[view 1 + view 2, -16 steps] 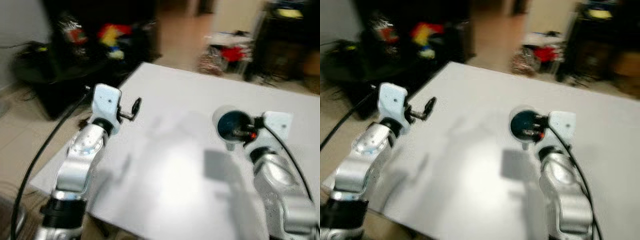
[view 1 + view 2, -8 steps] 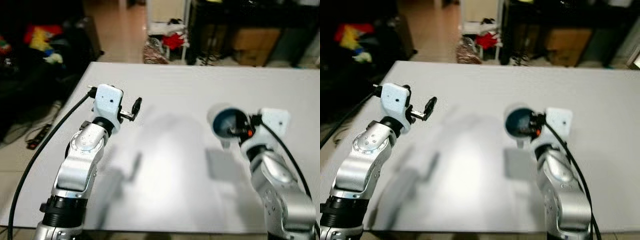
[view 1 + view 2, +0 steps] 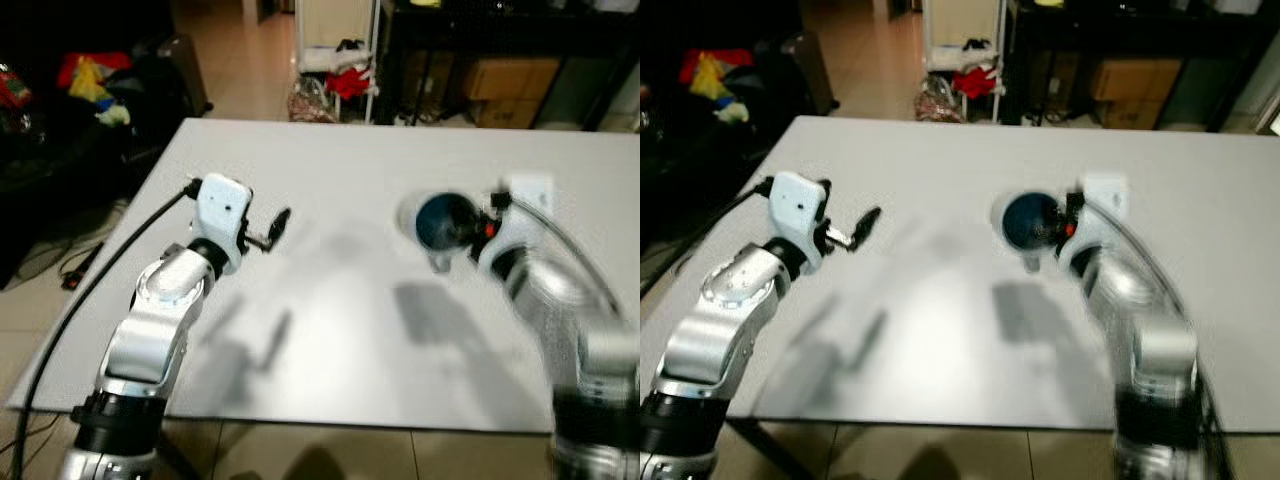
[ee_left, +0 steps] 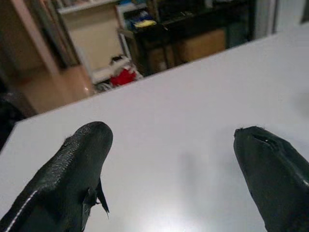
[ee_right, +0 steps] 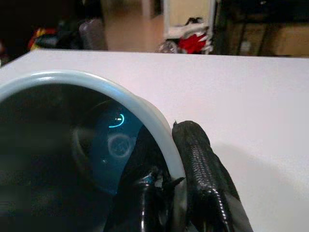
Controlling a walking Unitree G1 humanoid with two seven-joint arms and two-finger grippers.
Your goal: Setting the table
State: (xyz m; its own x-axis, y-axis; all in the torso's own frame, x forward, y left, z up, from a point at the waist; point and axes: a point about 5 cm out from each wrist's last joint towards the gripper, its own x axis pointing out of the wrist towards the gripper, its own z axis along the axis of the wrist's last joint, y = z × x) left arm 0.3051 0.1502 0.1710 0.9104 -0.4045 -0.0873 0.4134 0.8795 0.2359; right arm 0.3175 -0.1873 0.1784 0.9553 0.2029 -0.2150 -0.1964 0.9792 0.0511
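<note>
We stand at a wide white surface [image 3: 330, 330] that runs away from us toward a cluttered room edge, with dark shelving [image 3: 480, 40] and a red bundle [image 3: 352, 82] on the floor beyond its far side, and colourful toys [image 3: 90, 80] in the dark corner to our left. Our two silver arms reach over the near part of the surface. The right tool [image 5: 169, 193] grips the rim of a mug [image 3: 1028, 222], white outside and dark blue inside; one black finger [image 5: 203, 174] lies outside the wall and the other sits inside it, so the wall is pinched between them. The mug hangs above the surface, right of centre, tipped on its side so that its mouth faces back toward us and its round axis lies close to level. We cannot tell whether its lower edge touches the surface. The left tool [image 4: 174, 179] hovers over the left part of the surface, its fingers spread wide with nothing between them
</note>
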